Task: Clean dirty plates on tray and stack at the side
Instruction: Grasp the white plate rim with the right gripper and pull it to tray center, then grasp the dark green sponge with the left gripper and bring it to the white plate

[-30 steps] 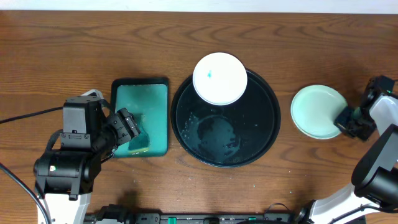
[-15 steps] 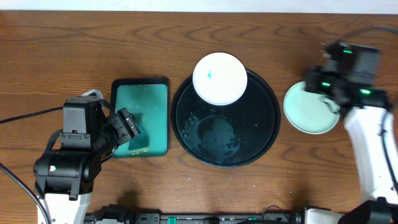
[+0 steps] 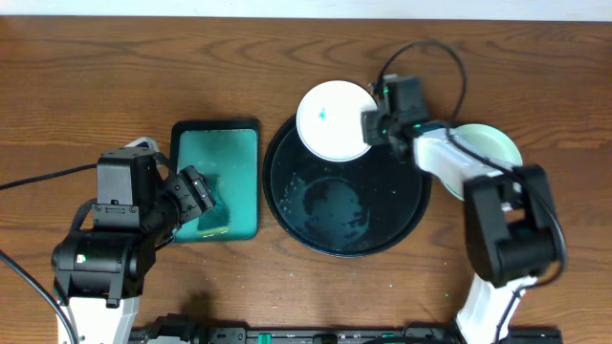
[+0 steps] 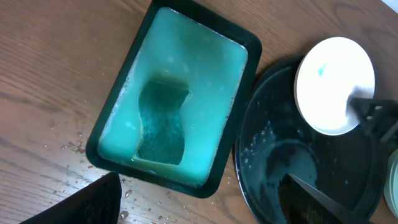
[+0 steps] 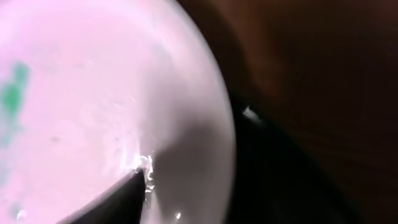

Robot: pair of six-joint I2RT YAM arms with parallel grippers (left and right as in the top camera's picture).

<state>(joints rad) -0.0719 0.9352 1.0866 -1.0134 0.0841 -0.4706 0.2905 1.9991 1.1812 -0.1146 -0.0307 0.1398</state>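
Swung left with the right gripper (image 3: 369, 124) from the side plate (image 3: 497, 143) to the smeared plate (image 3: 330, 122); cannot tell if clamped; pinch its light, stiff, slick right rim gently.

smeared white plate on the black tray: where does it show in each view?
Overhead: plate at top centre, overlapping the top edge of the tray.
Left wrist: plate at upper right.
Right wrist: plate fills the left side.
Shared landmark: its teal smear.
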